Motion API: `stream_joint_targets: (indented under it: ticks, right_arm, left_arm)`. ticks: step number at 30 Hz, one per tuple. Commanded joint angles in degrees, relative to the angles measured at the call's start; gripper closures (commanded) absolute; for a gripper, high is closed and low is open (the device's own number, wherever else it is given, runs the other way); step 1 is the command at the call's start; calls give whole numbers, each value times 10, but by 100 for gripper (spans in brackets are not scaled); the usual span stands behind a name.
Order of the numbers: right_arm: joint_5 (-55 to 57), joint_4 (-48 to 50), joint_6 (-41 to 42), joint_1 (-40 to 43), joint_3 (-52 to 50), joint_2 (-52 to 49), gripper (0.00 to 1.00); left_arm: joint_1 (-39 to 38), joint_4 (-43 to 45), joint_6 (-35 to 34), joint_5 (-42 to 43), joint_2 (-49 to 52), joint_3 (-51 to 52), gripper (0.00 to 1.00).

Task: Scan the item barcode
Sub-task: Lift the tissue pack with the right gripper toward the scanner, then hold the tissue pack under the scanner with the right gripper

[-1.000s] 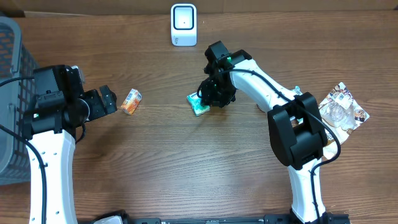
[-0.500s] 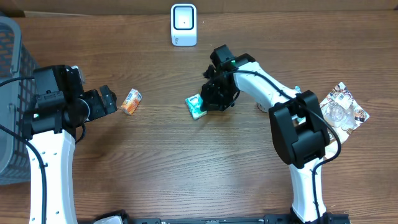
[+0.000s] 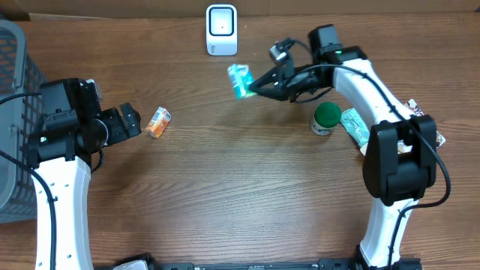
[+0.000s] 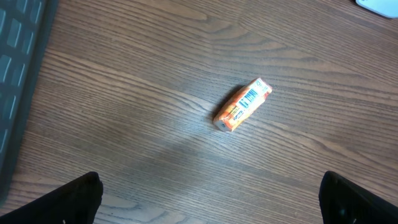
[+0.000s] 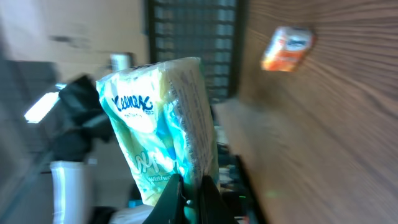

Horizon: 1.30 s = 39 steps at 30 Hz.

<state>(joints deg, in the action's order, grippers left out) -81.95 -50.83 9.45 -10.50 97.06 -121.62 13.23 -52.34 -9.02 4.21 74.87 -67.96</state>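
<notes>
Two grippers, four items listed.

Left gripper (image 3: pixel 135 120): fingers spread wide, holding nothing, well above and to one side of an orange packet (image 3: pixel 158 122) lying flat on the table (image 3: pixel 225 195).

Green can (image 3: pixel 325 118) and teal pouch (image 3: pixel 355 124): side by side under the right arm.

Right gripper (image 3: pixel 255 86): fingers pinched on a Kleenex tissue pack (image 3: pixel 239 79), held off the table, near the white scanner (image 3: pixel 222 30) at the far edge.

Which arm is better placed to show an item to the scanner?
Right: the right gripper is shut on the tissue pack, close to the scanner. The left gripper is open and empty, farther off and well above the orange pack.
</notes>
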Motion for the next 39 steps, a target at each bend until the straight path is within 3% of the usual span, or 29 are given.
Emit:
stream_joint_targets:
  ticks: [1, 9, 19, 25, 30, 35, 39]
  right_arm:
    - [-80, 2, 30, 13, 5, 15, 96]
    - [-80, 2, 112, 27, 5, 15, 96]
    - [-58, 26, 100, 26, 5, 15, 96]
    - [246, -19, 110, 0, 5, 15, 96]
    - [399, -50, 132, -29, 31, 15, 96]
    - [682, -142, 163, -74, 158, 15, 96]
    - [860, -154, 162, -117, 258, 15, 96]
  left_arm:
    - [0, 1, -4, -4, -9, -12, 0]
    - [0, 1, -4, -4, -9, -12, 0]
    - [0, 1, -4, -4, -9, -12, 0]
    - [0, 1, -4, -4, -9, -12, 0]
    - [0, 1, -4, -4, -9, -12, 1]
    - [0, 1, -4, -4, -9, -12, 0]
    - [0, 1, -4, -4, -9, -12, 1]
